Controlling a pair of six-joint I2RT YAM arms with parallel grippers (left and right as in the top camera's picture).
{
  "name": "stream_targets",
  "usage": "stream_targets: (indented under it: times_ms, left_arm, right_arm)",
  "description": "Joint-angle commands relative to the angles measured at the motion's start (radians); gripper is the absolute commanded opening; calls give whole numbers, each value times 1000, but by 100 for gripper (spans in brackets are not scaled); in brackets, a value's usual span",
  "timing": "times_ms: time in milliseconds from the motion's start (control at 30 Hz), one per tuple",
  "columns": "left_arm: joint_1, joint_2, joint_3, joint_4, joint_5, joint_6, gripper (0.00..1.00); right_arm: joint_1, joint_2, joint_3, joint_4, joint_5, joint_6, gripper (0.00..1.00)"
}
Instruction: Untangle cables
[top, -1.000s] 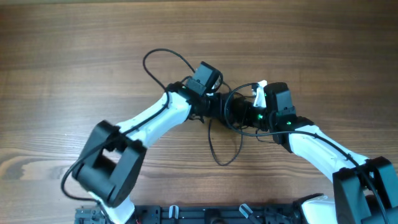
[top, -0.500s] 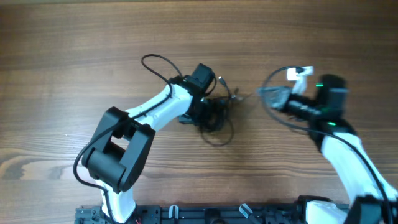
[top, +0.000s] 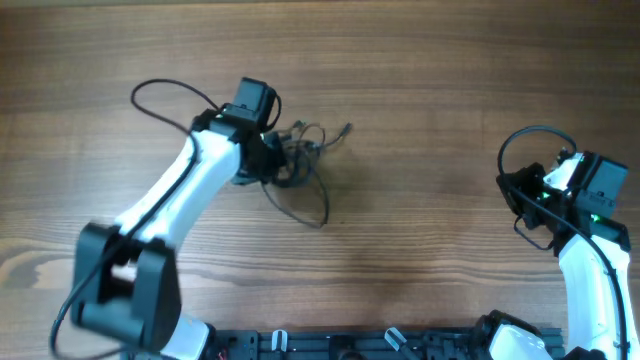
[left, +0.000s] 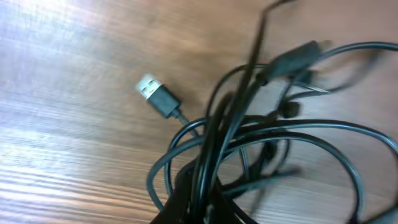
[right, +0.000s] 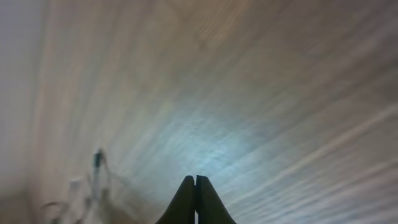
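Tangle of black cables (left: 273, 134) hung above the wooden surface (left: 74, 143), loops overlapping. One USB plug (left: 158, 98) with a silver tip stuck out left, in the air above the wood. Several strands bunched and ran down into dark fingers (left: 186, 202) at the bottom edge. Upper right was blurred.

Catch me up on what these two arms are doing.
The left gripper is clamped on a cable tangle of black cords above the left part of the wooden table. A USB plug sticks out loose from the knot, which is not yet undone. The right gripper sits far off on the table's right side, its fingers closed together. Its wrist view is blurred, so I cannot tell whether it pinches a cord.
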Motion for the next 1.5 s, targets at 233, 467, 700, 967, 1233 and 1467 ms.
stream_targets:
  times_ms: [233, 467, 700, 967, 1233, 1467]
  left_arm:
    - [-54, -195, 1, 106, 472, 434, 4]
    - [-86, -195, 1, 200, 541, 570, 4]
    - [-95, -195, 1, 286, 830, 563, 4]
    - [18, -226, 1, 365, 1077, 502, 4]
    - [57, -224, 1, 381, 735, 163, 4]
    - [-204, -203, 1, 426, 354, 130, 15]
  right_arm:
    - [60, -2, -2, 24, -657, -406, 52]
    - [406, -2, -2, 261, -562, -199, 60]
    - [798, 8, -2, 330, 211, 147, 57]
    - [653, 47, -1, 26, 524, 317, 8]
    - [612, 15, 0, 555, -420, -40, 4]
    - [612, 16, 0, 760, -270, 235, 7]
